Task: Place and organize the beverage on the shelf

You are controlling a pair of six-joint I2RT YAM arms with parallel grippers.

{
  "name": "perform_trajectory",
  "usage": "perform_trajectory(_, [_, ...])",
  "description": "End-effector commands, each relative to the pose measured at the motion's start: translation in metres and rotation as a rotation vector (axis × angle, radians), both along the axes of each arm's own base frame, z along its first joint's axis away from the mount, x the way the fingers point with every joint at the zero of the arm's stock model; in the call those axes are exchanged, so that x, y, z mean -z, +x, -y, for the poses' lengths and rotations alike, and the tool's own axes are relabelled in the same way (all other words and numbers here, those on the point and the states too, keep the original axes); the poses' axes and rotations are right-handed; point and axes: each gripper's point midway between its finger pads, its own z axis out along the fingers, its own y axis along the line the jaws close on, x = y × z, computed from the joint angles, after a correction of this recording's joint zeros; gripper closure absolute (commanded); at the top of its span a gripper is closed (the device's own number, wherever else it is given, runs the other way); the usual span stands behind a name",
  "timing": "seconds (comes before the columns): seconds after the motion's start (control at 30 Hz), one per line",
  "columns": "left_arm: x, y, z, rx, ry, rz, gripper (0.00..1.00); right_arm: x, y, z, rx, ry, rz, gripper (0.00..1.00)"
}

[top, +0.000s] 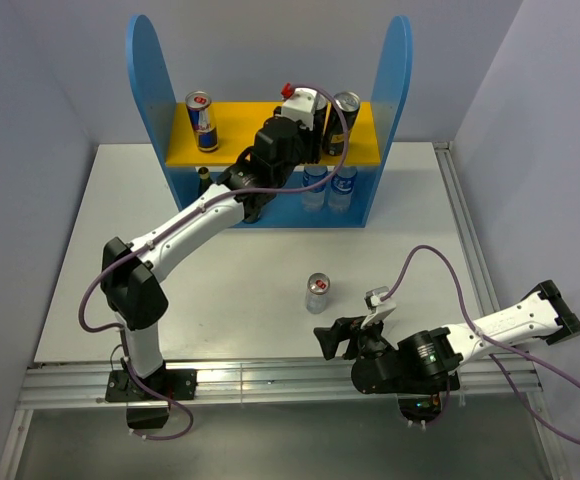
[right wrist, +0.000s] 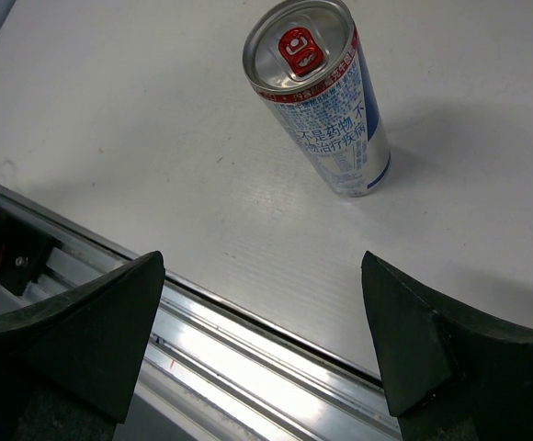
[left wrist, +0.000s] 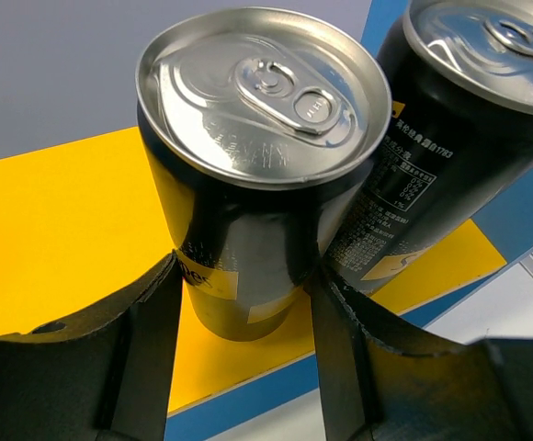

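The shelf (top: 140, 90) stands at the back with blue side panels and a yellow upper board (left wrist: 46, 230). My left gripper (top: 310, 125) (left wrist: 243, 271) is shut on a tall dark can (left wrist: 257, 184) that stands on the board. A second dark can (top: 345, 110) (left wrist: 469, 129) is right beside it. A blue-silver slim can (top: 201, 118) stands at the board's left end. A silver slim can (top: 317, 292) (right wrist: 322, 101) stands on the table. My right gripper (top: 335, 338) (right wrist: 262, 266) is open and empty, just near of that can.
On the lower level stand two small bottles with blue-and-white tops (top: 328, 187), and a small dark bottle top (top: 205, 178) shows at its left. The table's metal front rail (right wrist: 248, 349) runs under my right gripper. Grey walls close in both sides.
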Motion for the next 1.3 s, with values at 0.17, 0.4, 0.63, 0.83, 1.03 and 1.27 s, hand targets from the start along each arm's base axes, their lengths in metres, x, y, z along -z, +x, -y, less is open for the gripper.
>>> perform_trajectory(0.17, [-0.038, -0.004, 0.008, 0.039, -0.104, 0.05, 0.89, -0.013, 0.003, -0.002, 0.026, 0.057, 0.014, 0.06])
perform_trajectory(0.4, [-0.036, -0.009, -0.009, -0.005, -0.088, 0.056, 0.31, -0.013, 0.003, -0.003, 0.025, 0.056, 0.015, 0.05])
perform_trajectory(0.63, [-0.041, -0.012, -0.018, -0.027, -0.09, 0.081, 0.01, -0.012, 0.002, -0.003, 0.026, 0.048, 0.016, 0.06])
perform_trajectory(0.83, [-0.053, -0.027, -0.039, -0.053, -0.1, 0.086, 0.01, -0.012, 0.002, -0.004, 0.027, 0.041, 0.02, 0.05])
perform_trajectory(1.03, [-0.039, -0.051, -0.064, -0.072, -0.082, 0.026, 0.01, -0.012, 0.002, -0.005, 0.028, 0.034, 0.019, 0.05])
perform_trajectory(1.27, [0.006, -0.117, -0.091, -0.135, -0.017, -0.066, 0.01, -0.012, 0.002, -0.004, 0.034, 0.029, 0.02, 0.05])
